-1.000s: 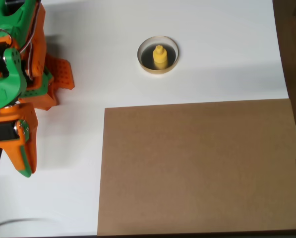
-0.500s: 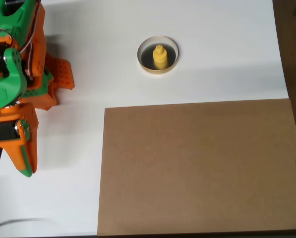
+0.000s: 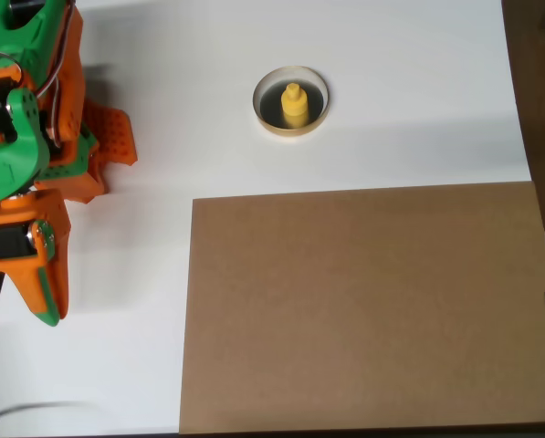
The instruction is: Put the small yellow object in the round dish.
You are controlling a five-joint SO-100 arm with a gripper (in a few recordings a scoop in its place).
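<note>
Over at the left edge of the overhead view sits the gripper (image 3: 44,301), folded away; its jaws are shut. Well off from it, the yellow piece (image 3: 294,106) stands upright inside the dish (image 3: 291,129). Looks light, rigid, slick plastic; that narrow knob on top is the handhold.

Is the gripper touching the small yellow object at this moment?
Apart. In the overhead view the gripper sits at the left edge of the white table, with bare table between it and the small yellow object, which stands inside the round dish.
</note>
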